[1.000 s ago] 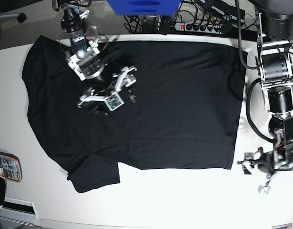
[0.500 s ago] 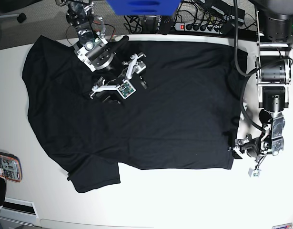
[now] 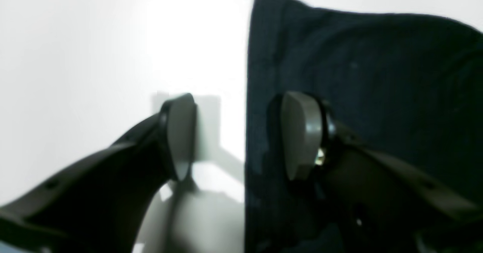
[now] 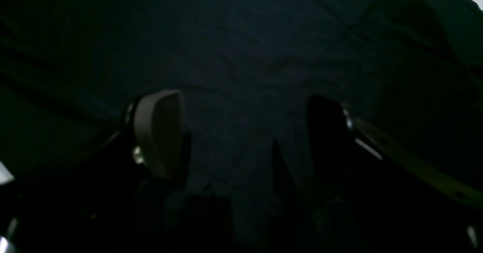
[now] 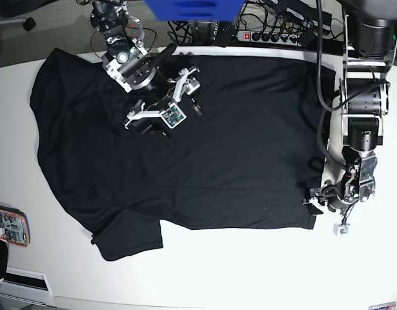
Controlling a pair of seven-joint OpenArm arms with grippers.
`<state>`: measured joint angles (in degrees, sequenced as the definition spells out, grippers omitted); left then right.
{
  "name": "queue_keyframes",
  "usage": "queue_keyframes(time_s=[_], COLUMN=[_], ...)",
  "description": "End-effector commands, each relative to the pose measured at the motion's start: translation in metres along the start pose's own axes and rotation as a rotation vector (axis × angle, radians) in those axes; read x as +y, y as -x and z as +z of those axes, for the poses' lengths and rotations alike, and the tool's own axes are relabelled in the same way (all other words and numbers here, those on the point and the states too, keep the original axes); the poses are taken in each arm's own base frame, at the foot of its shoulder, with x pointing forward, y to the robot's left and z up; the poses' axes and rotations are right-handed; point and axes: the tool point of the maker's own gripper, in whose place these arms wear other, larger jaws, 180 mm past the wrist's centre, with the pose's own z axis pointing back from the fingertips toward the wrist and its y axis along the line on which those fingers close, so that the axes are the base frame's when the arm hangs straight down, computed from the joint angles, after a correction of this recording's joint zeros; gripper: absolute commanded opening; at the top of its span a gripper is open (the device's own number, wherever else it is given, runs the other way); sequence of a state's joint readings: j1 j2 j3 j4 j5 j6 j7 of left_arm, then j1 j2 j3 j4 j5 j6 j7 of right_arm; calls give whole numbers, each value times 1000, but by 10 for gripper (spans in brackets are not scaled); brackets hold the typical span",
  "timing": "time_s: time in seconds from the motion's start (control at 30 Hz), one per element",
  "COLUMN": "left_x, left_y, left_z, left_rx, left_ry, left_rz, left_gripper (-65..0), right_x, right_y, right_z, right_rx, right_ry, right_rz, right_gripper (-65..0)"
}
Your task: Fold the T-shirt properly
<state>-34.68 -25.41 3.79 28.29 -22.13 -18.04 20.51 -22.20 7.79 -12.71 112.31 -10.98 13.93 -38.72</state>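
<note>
The black T-shirt (image 5: 237, 142) lies spread flat on the white table (image 5: 217, 271), its sleeves toward the left. My right gripper (image 5: 175, 119) hovers open over the shirt's upper left part. In the right wrist view only dark cloth (image 4: 241, 57) shows between its open fingers (image 4: 158, 132). My left gripper (image 5: 312, 194) is open at the shirt's lower right corner. In the left wrist view the T-shirt's (image 3: 358, 75) straight edge runs between the jaws of the left gripper (image 3: 239, 132), one pad over bare table and the other pad (image 3: 300, 136) over the cloth.
An orange-edged device (image 5: 8, 225) lies at the table's left edge. A power strip (image 5: 269, 35) and cables sit behind the back edge, beside a blue object (image 5: 192, 10). A small white tag (image 5: 342, 229) hangs below the left gripper.
The left gripper moved in from the bare table at the lower right to the shirt's corner. The right gripper shifted up and to the right over the shirt. Both stayed open.
</note>
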Motion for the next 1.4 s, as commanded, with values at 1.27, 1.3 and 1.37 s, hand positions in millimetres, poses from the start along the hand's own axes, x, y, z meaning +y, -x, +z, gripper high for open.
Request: queue_keyframes(time_s=[1.27, 1.3, 1.37], left_x=[-46, -46, -47], left_y=[-33, -33, -34], left_z=[17, 17, 17], left_rx=[-51, -51, -53], left_ry=[75, 75, 76], left_rz=[-127, -127, -127], left_gripper=[-650, -650, -650], right_x=[-93, -104, -133], right_y=[-68, -76, -103], right_z=[-8, -8, -6], right_rx=[-57, -53, -59], right_ry=[197, 221, 287], right_rz=[96, 107, 131], right_gripper=[-161, -161, -161])
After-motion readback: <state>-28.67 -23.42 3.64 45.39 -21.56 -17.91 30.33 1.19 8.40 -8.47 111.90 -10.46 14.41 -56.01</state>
